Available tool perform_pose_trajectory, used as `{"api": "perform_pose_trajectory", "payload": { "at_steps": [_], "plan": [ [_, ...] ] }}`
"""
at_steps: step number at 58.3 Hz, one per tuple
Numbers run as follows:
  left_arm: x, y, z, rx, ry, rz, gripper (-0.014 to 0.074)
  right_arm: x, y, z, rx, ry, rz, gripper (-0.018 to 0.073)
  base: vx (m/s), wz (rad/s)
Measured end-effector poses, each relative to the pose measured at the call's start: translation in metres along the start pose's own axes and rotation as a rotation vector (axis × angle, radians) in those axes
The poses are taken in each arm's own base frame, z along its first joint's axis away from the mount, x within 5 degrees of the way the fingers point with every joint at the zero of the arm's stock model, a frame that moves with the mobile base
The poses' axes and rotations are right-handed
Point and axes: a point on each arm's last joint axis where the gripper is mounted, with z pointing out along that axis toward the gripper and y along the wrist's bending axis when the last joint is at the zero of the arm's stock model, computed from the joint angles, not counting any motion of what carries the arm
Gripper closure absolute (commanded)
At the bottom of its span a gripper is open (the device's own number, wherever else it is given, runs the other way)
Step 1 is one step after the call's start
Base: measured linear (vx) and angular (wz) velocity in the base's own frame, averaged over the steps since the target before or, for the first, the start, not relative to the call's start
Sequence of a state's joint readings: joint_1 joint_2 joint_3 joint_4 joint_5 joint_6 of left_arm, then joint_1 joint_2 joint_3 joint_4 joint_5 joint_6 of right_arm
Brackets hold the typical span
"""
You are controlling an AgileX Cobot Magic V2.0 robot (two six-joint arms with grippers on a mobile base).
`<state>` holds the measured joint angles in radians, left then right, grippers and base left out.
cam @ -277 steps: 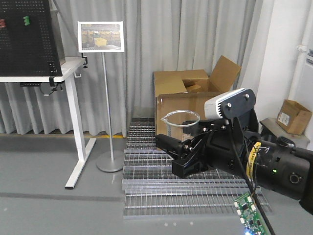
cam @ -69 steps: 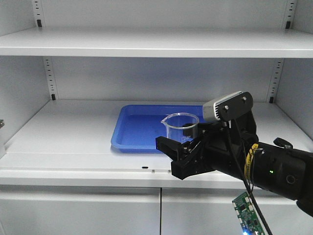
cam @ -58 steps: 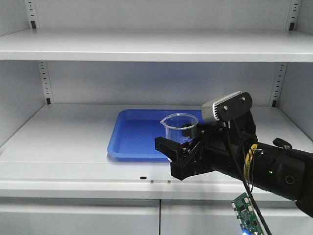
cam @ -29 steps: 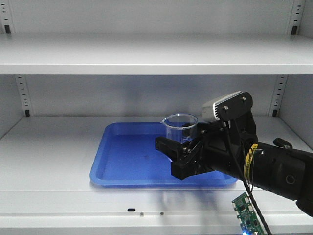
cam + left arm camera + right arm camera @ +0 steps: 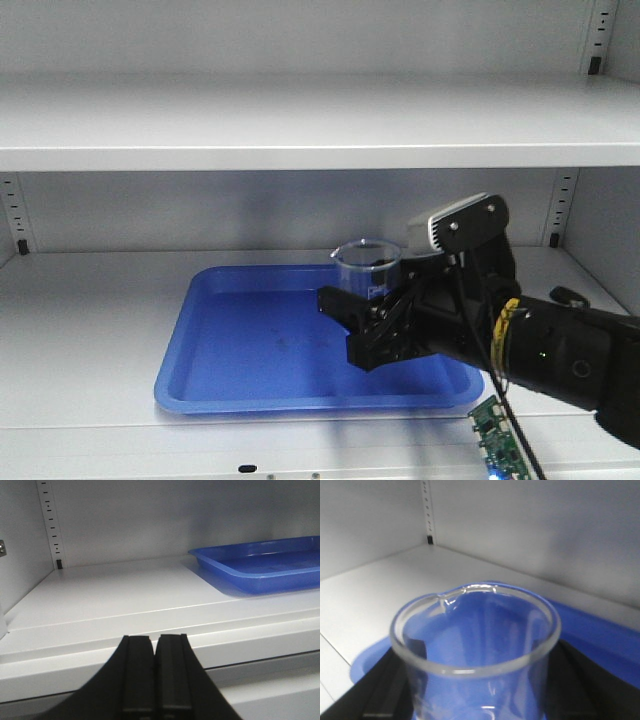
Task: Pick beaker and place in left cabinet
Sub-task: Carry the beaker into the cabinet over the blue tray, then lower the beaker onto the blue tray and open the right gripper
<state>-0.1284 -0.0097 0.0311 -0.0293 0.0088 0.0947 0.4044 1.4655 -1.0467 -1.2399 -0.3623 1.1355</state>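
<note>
The left cabinet [image 5: 300,125] fills my front view, pale shelves above and below. On the lower shelf lies the blue tray [image 5: 250,350], its raised rim running all round. My right claw [image 5: 350,325] reaches in from 4 o'clock and pinches the beaker [image 5: 367,265] low on its body, one dark finger [image 5: 385,690] on either side in the wrist view. The glass stands upright with its spout toward 9 o'clock in the front view. It hangs over the far half of the tray, about 1 o'clock from the tray's middle. I cannot tell whether its base touches the tray floor, because my fingers hide it.

I judge the step in hand to be the set-down. To do it well I want to come straight down with the rim level, so the base meets the floor flat and not on an edge. The spot should sit well inside the raised rim, or the glass may end up tilted on the slope. I should spread the fingers only once the tray carries the weight, and only wide enough to clear the wall. Then I should back out toward 6 o'clock, low and straight, minding the upper shelf over my camera housing.

My left claw [image 5: 155,670] is pressed together and empty at 6 o'clock of its own view, before the shelf front, with the tray off at 2 o'clock
</note>
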Motion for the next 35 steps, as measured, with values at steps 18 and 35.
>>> {"api": "perform_pose_trajectory", "payload": {
  "at_steps": [18,35],
  "plan": [
    [0.000,0.000,0.000,0.000,0.000,0.000,0.0595,0.033,-0.018,0.051,0.018,0.110,0.023,0.0422,0.01,-0.01],
    [0.000,0.000,0.000,0.000,0.000,0.000,0.0595,0.049,-0.033,0.098,0.017,0.133,0.029,0.0422,0.00,0.00]
  ]
}}
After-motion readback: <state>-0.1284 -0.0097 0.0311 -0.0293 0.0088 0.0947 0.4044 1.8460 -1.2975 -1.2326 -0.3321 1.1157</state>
